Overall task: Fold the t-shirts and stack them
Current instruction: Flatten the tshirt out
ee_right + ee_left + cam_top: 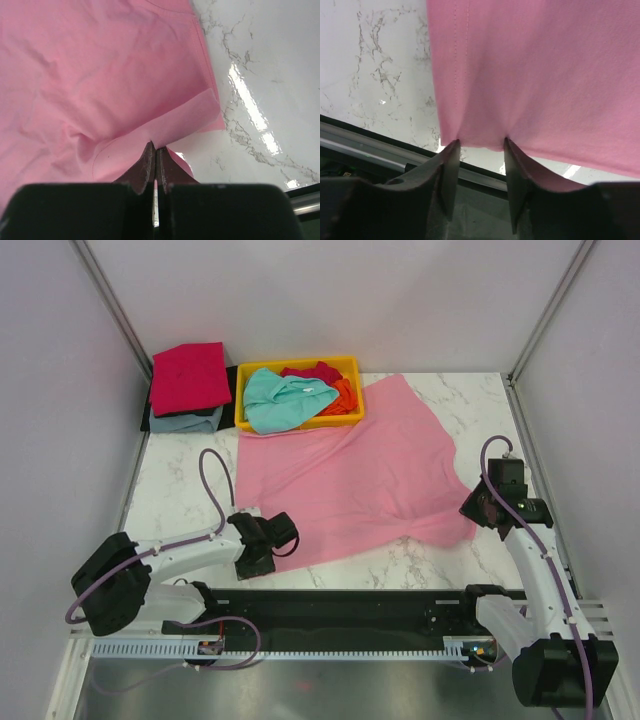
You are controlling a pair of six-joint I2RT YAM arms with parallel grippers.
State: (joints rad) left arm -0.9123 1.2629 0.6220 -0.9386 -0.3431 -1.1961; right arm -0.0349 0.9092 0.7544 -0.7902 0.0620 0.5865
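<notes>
Right end effector (154, 148) pinches a corner of the pink t-shirt (100, 75).

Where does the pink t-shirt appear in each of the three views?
Top external: pink t-shirt spread across the middle, just below the yellow tray.
Left wrist: pink t-shirt fills the upper right, hem at the jaws.
Right wrist: pink t-shirt covers the left and centre, a fold in the jaws.
Shared landmark: the white marble table.
</notes>
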